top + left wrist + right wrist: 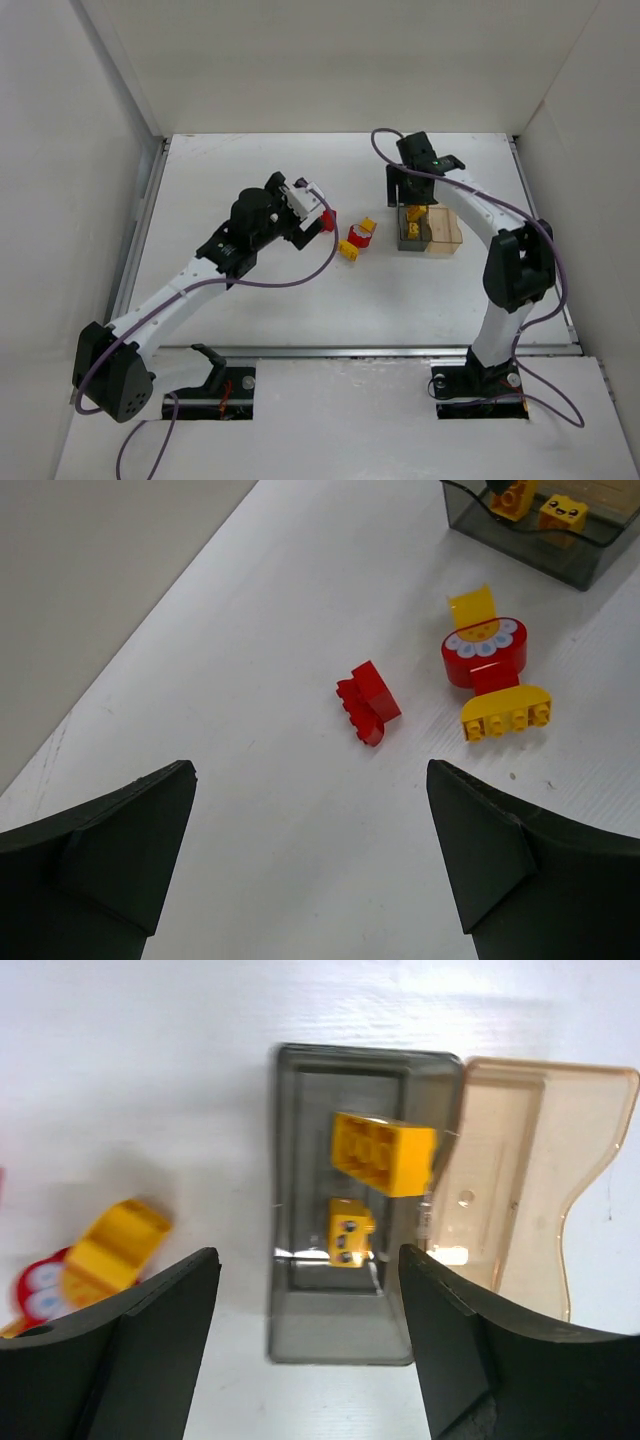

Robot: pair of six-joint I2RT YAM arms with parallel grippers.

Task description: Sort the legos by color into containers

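Well, my left pincer (310, 790) hangs spread wide, gripping nothing. The small red plastic brick (368, 702) lies just ahead of it, well left of the dark grey square box (340, 1335). A red-and-yellow brick cluster (485, 660) sits nearer that box. My right pincer (308, 1260) gapes empty above the box, which holds two yellow bricks (383, 1152). The clear tan box (540, 1160) adjoins its right side.

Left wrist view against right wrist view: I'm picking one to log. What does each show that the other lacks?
Left wrist alone plainly shows the lone red brick and the open left claw. Right wrist alone shows the open right claw and the tan container's inside. Both show the grey container with two yellow bricks, and the round red piece.
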